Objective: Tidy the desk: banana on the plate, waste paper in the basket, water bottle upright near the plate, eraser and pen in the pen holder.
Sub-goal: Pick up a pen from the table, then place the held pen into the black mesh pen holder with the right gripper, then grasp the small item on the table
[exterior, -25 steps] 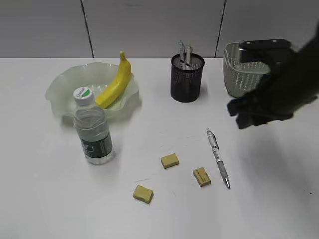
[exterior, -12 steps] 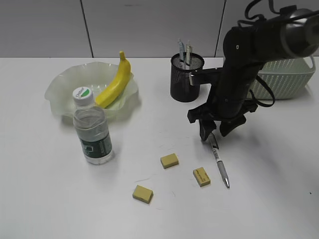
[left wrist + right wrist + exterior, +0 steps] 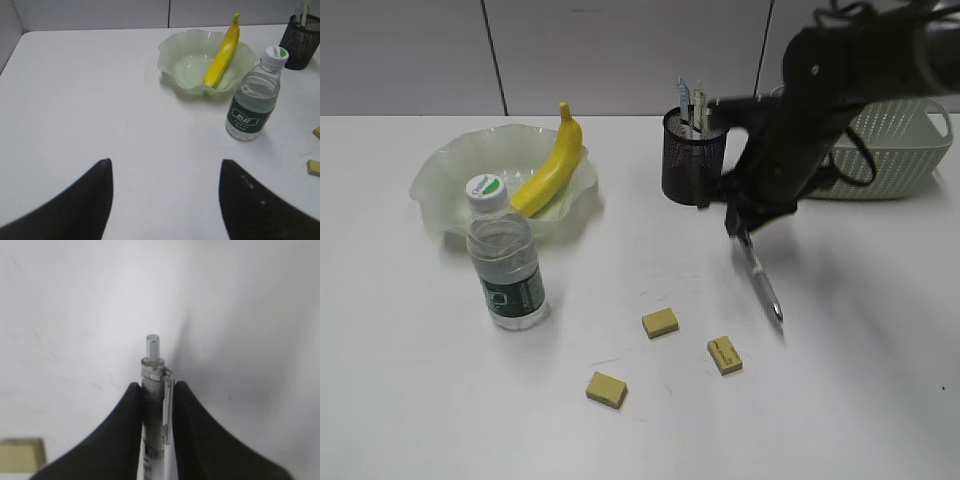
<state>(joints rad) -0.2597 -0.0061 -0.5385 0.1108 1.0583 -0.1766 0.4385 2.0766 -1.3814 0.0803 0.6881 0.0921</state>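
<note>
My right gripper is shut on the grey pen near its clicker end and holds it off the desk, tip hanging toward the front, just right of the black mesh pen holder. In the right wrist view the pen sits clamped between the jaws. Three tan erasers lie on the desk in front. The banana lies in the green ruffled plate. The water bottle stands upright next to the plate. My left gripper is open and empty over bare desk. No waste paper shows.
The sage-green latticed basket stands at the back right, partly behind my right arm. The pen holder holds two pens. The grey wall runs along the desk's far edge.
My right gripper came down from the basket, closed on the pen lying on the desk, and has lifted it up and back toward the pen holder.
</note>
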